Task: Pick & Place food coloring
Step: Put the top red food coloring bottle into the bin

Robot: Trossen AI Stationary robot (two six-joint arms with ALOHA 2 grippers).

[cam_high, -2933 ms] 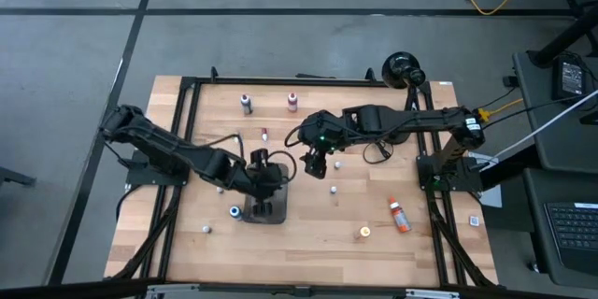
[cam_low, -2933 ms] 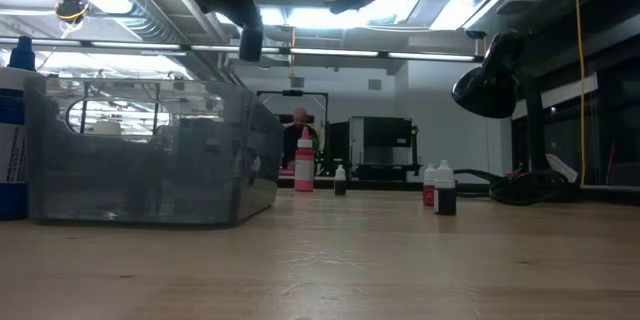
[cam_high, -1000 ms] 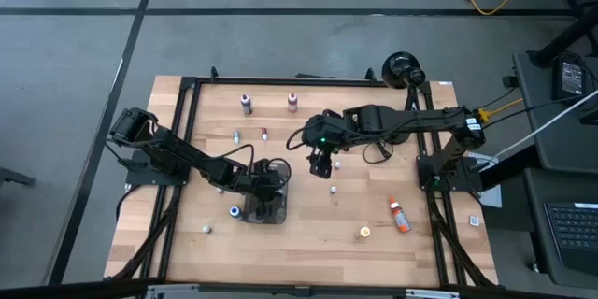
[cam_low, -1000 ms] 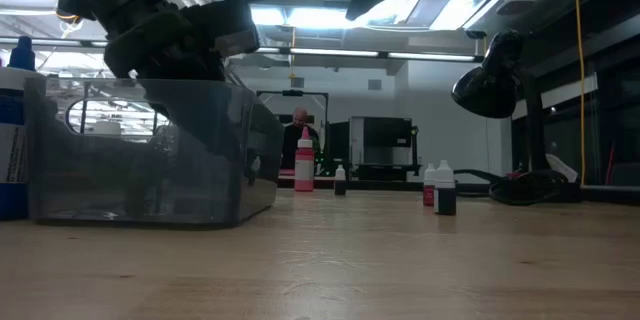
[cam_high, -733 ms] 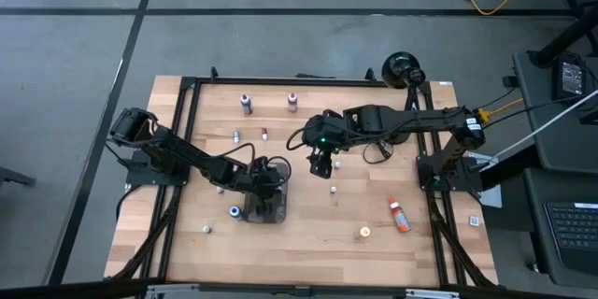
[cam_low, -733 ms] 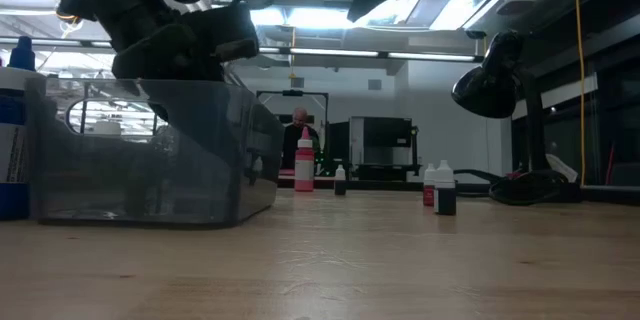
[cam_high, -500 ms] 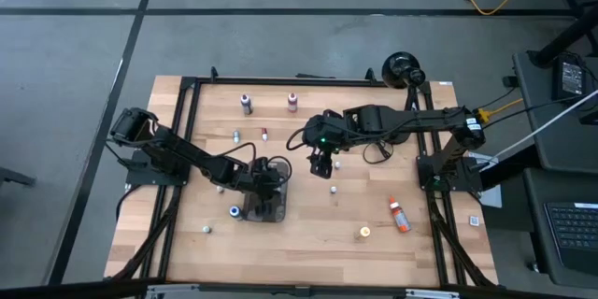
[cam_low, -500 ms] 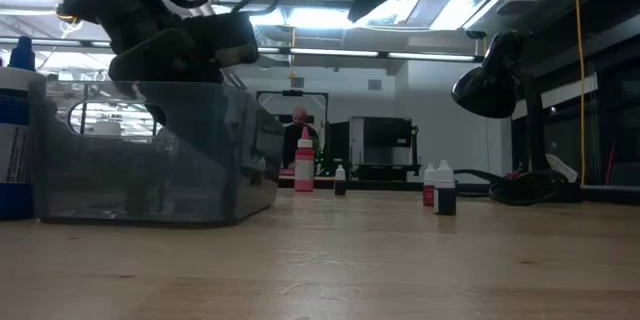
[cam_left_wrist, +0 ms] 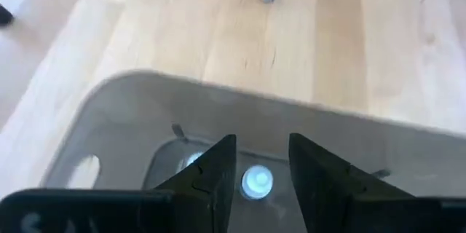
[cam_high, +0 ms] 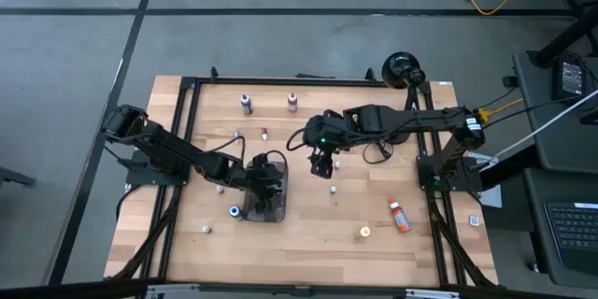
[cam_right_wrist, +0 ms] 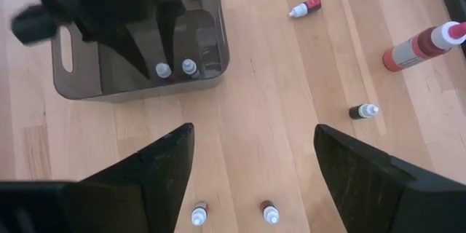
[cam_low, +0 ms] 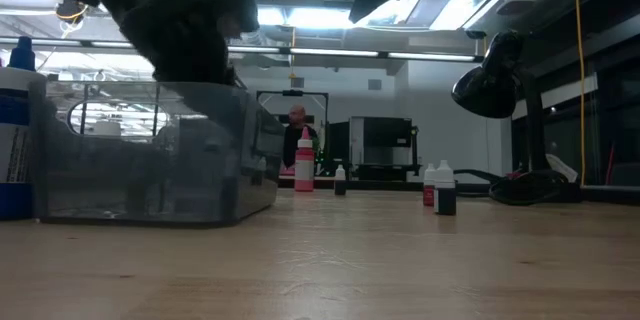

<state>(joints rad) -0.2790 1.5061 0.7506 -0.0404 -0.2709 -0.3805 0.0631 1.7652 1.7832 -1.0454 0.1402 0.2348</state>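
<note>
The dark grey tray [cam_high: 264,207] stands on the wooden table, left of the middle. Two white-capped food coloring bottles [cam_right_wrist: 163,70] [cam_right_wrist: 189,66] stand upright on its floor. My left gripper [cam_left_wrist: 262,142] hangs open just above them, one bottle's cap [cam_left_wrist: 256,180] showing below the gap between its fingers. My right gripper [cam_right_wrist: 251,175] stays open, high over the table's middle [cam_high: 320,166]. Several more small bottles stand loose on the table, such as one with a dark body [cam_high: 246,103] and one with a red body [cam_high: 292,102] near the far edge.
A red-orange bottle [cam_high: 399,215] lies near the right edge, an orange one [cam_high: 363,233] near the front. Small bottles [cam_right_wrist: 198,213] [cam_right_wrist: 269,212] stand under my right gripper. A blue-capped bottle [cam_high: 234,211] stands beside the tray. A black lamp [cam_high: 404,68] stands at the far right.
My left gripper has come down toward the bottles in the tray. The tray has stayed where it was. My right arm has kept still.
</note>
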